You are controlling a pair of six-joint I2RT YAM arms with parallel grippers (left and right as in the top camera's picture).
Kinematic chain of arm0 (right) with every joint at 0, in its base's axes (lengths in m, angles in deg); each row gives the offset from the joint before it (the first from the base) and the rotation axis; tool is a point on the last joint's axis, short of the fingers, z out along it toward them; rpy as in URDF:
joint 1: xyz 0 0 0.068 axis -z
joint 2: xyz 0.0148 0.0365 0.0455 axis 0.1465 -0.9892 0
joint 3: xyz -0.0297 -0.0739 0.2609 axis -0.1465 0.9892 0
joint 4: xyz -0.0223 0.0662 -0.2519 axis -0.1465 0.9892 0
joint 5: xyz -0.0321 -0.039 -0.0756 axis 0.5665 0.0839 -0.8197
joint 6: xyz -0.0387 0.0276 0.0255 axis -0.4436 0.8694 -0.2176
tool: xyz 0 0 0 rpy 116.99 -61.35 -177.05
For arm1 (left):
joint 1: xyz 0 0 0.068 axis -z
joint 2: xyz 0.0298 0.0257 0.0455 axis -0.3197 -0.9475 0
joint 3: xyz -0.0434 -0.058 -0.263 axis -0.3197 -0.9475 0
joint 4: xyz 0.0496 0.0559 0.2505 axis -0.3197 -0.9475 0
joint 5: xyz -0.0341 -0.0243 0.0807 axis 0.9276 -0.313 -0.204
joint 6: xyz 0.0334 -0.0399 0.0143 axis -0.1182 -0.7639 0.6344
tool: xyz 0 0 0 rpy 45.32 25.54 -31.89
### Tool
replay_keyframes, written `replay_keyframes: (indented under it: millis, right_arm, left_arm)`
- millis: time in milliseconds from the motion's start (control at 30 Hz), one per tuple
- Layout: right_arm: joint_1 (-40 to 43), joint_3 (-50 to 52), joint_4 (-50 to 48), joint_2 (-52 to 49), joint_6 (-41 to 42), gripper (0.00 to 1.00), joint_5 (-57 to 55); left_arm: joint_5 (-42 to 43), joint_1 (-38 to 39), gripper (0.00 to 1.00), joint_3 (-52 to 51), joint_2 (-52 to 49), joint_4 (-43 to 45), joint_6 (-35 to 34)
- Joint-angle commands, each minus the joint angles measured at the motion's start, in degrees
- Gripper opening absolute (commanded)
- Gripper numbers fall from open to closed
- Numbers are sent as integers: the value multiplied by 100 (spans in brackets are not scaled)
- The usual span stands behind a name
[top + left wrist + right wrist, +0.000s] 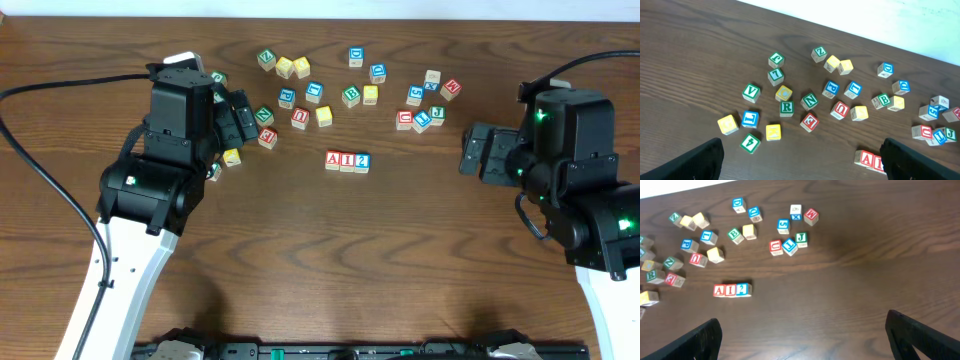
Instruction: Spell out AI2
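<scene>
**Ann:** Overhead first: the wooden cube with a red A (333,160), the wooden cube with a red I (347,161) and the wooden cube with a blue 2 (362,161) sit touching in one row near the middle of the dark brown wooden table (420,270), and it reads AI2

**Ben:** The loose wooden letter cubes (351,96) are scattered behind that row, toward the far edge. The left gripper (243,118) is over the left end of the scatter. The right gripper (472,150) sits off to the right, well apart from the row

**Ann:** Over to the left wrist view: its two black fingers (700,160) sit in the bottom corners, spread wide, with nothing held between them

**Ben:** Most of the scatter fills the frame here. The A cube peeks in at the lower right, just beside the right-hand finger, which covers most of the rest of the row

**Ann:** Right wrist view now: two dark fingers (920,335) sit low in the corners, wide apart and empty

**Ben:** And there's the row at the lower left of this shot, A, I, 2 from left to right, faces up and readable, with the other cubes spread above it and bare table off to the right
</scene>
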Motion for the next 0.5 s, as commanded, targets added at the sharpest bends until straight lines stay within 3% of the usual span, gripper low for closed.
replay_keyframes:
  millis: [0, 67, 233, 467]
  right_arm:
    - [50, 81, -245, -26, -175, 99, -358]
    - [74, 249, -575, -11, -177, 99, -501]
    - [184, 1993, -2767, 826, -330, 99, -739]
    - [415, 5097, -5626, 2988, -326, 99, -763]
  left_arm:
    - [31, 7, 99, -13, 22, -9, 59]
    - [31, 7, 99, -13, 22, -9, 59]
    - [31, 7, 99, -13, 22, -9, 59]
    - [31, 7, 99, -13, 22, -9, 59]
